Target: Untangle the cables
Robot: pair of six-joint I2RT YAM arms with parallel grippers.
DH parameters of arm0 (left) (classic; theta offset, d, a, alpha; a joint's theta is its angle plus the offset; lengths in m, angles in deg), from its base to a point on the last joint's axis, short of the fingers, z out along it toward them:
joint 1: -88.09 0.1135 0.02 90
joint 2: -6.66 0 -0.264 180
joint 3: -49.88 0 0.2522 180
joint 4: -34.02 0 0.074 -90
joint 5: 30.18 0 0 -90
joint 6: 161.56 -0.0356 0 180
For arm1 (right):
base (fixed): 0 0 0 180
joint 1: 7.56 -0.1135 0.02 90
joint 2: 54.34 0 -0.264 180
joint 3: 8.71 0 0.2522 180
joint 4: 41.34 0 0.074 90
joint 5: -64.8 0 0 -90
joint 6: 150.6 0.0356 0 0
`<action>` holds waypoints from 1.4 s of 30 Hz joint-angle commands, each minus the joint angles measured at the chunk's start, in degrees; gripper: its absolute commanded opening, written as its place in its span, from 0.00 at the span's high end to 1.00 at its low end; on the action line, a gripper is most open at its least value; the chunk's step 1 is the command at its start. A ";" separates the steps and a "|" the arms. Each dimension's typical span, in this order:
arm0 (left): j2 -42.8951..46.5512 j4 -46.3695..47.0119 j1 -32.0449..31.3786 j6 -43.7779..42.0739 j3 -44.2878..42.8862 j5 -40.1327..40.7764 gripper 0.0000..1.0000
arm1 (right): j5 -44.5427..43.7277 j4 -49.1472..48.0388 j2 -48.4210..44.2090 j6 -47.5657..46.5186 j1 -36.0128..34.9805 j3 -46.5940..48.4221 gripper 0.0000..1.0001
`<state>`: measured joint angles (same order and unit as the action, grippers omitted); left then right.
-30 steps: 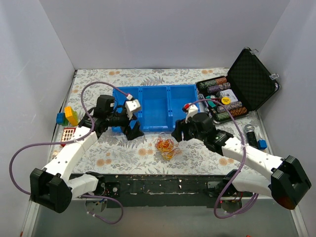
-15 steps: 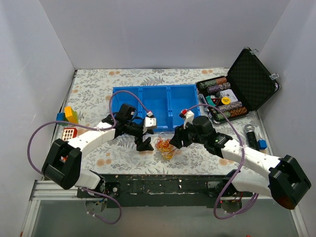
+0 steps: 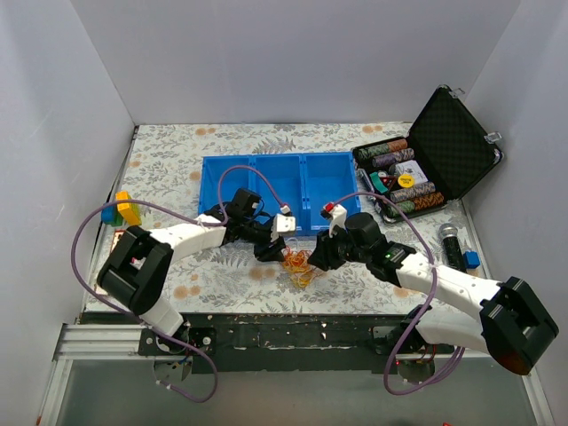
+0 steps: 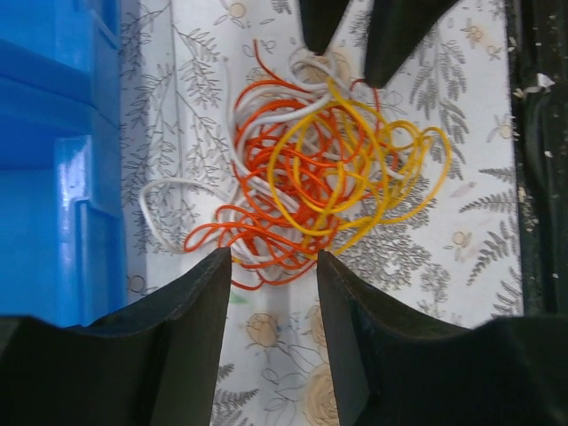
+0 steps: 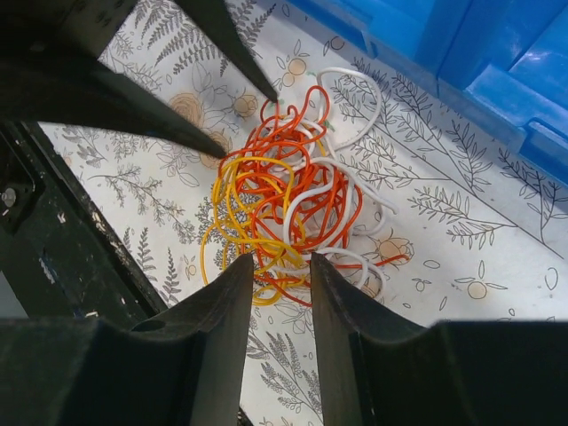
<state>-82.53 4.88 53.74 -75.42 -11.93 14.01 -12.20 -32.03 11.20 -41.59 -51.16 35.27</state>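
The cables (image 3: 298, 264) lie as one palm-sized tangle of orange, yellow and white cords on the floral cloth, just in front of the blue tray. In the left wrist view the cables (image 4: 311, 169) sit just beyond my left gripper (image 4: 273, 259), whose open jaws reach the tangle's orange edge loops. My right gripper (image 5: 280, 264) comes from the opposite side, its jaws open with a narrow gap and a few loops of the cables (image 5: 284, 195) at its tips. From above, the left gripper (image 3: 271, 253) and right gripper (image 3: 318, 257) flank the tangle closely.
A blue tray (image 3: 302, 161) with three compartments stands right behind the tangle. An open black case (image 3: 448, 142) of poker chips is at the back right. Coloured blocks (image 3: 122, 209) sit at the left edge, a dark microphone (image 3: 451, 241) at the right. The table's black front rail (image 3: 293, 327) lies close.
My left arm has swung from the blue tray's front over to the tangle. Both grippers have narrowed their jaws, and the right one has edged closer to the cables.
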 commanded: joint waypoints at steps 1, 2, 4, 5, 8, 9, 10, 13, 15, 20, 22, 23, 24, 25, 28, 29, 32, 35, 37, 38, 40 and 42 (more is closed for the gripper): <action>-2.30 1.67 -0.10 -1.41 -3.97 2.47 0.60 | 0.19 -0.12 -2.78 -1.34 -0.79 -1.21 0.61; -2.74 1.67 -0.10 -1.59 -4.24 2.47 0.63 | 0.19 0.05 -2.78 -1.43 -0.70 -1.47 0.62; -3.27 1.58 -0.10 -1.68 -4.94 2.56 0.64 | 0.36 0.49 -3.13 -1.69 -0.88 -1.83 0.62; -3.36 1.58 -0.10 -1.42 -5.29 2.91 0.65 | 0.28 0.75 -3.14 -2.04 -0.88 -1.83 0.63; -2.05 -0.17 -0.10 -0.62 -6.87 3.44 0.64 | 0.36 1.28 -3.05 -2.74 -0.88 -1.74 0.63; -1.43 -1.22 -0.10 -1.06 -7.05 3.18 0.62 | 0.37 1.28 -3.13 -2.74 -0.88 -1.65 0.63; -0.47 -2.02 -0.10 -1.50 -6.79 2.83 0.62 | 0.45 1.28 -2.96 -3.01 -0.88 -1.57 0.63; 0.86 -3.51 -0.10 -4.13 -4.69 2.12 0.71 | 0.63 1.20 -2.09 -3.62 -0.88 -0.95 0.64; 0.07 -4.83 -0.10 -5.19 -4.42 1.95 0.72 | 0.02 1.55 -1.91 -3.80 -0.88 -0.51 0.65; -4.24 -6.95 -0.11 -8.79 -6.17 4.49 0.64 | 1.06 1.90 -3.13 -3.54 -0.88 -0.07 0.66; -5.20 -6.60 -0.10 -9.59 -7.05 5.11 0.63 | 1.59 2.25 -3.57 -3.62 -0.97 0.02 0.66; -5.82 -6.42 -0.10 -9.59 -7.49 5.11 0.63 | 1.68 2.60 -3.75 -3.71 -0.97 0.10 0.67; -6.43 -6.42 -0.10 -9.42 -8.19 5.11 0.63 | 1.86 2.78 -4.01 -3.89 -0.97 0.11 0.68; -6.79 -6.33 -0.10 -9.41 -8.72 5.02 0.63 | 1.86 2.95 -4.28 -3.97 -0.97 0.19 0.69; -7.58 -6.07 -0.19 -8.71 -9.51 4.06 0.69 | 2.30 3.30 -4.98 -3.98 -0.97 0.10 0.71; -7.67 -6.07 -0.19 -8.45 -9.52 3.27 0.73 | 2.39 3.31 -5.16 -3.98 -0.97 0.02 0.72; -6.53 -6.07 -0.63 -7.48 -8.90 2.65 0.95 | 2.65 3.65 -5.51 -4.15 -0.97 0.02 0.73; -3.81 -7.12 -0.98 -6.08 -8.46 2.04 1.00 | 1.60 4.36 -6.03 -4.85 -0.97 1.15 0.73; -1.35 -8.35 -1.07 -5.11 -8.11 1.42 1.00 | 0.55 5.93 -6.39 -5.73 -0.97 2.65 0.68; 0.31 -8.62 -1.25 -4.24 -7.85 1.16 1.00 | -0.50 6.12 -6.74 -6.08 -0.97 3.61 0.63; 3.39 -8.88 -1.60 -1.69 -7.41 0.80 1.00 | -2.35 5.16 -7.35 -6.43 -0.97 4.76 0.48; 6.64 -9.06 -1.95 1.12 -7.49 0.36 1.00 | -2.97 2.26 -7.53 -6.35 -0.97 5.11 0.38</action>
<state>-84.30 -3.45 52.67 -79.35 -19.47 17.51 -12.68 -25.87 5.58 -46.38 -51.90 36.43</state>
